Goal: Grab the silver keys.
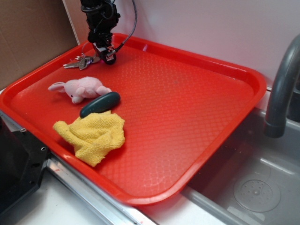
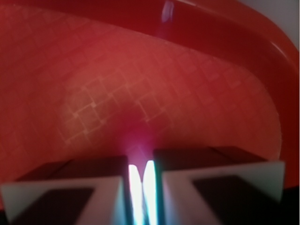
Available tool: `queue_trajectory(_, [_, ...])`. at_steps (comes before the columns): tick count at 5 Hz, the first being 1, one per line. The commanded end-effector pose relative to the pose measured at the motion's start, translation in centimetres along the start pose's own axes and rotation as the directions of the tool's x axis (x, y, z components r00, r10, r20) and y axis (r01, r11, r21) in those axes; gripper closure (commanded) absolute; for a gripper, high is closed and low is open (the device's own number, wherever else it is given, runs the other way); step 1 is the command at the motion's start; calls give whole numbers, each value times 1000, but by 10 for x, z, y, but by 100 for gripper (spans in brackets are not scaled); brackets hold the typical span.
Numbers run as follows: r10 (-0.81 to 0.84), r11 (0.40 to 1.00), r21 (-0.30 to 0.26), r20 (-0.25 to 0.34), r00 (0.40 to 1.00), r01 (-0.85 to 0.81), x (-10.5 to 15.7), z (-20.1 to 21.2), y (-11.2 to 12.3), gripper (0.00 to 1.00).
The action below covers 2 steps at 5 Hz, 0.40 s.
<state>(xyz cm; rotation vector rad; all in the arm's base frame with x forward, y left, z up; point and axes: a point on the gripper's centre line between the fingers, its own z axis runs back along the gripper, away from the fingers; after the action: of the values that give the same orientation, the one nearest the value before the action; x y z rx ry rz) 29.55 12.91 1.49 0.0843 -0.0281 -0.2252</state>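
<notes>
Hanging just beside the silver keys (image 1: 80, 61) on the red tray (image 1: 197, 117), your gripper (image 1: 108, 56) appears clenched; only the wrist view shows its jaws nearly touching, empty.

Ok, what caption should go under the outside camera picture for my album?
Black robot gripper reaching down to the silver metal keys at the back of a red plastic tray.

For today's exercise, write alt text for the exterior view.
A black robot gripper sits low beside the silver keys at the far corner of a red tray; nearer lie a pink plush toy and yellow cloth.
</notes>
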Motion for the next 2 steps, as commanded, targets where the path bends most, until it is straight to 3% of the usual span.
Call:
queue_trajectory(1, [58,998,18,100,993,-60,-4,74,-20,100])
queue_trajectory(2, [-19,1000,17,268,963,15,-8,126,-65,100])
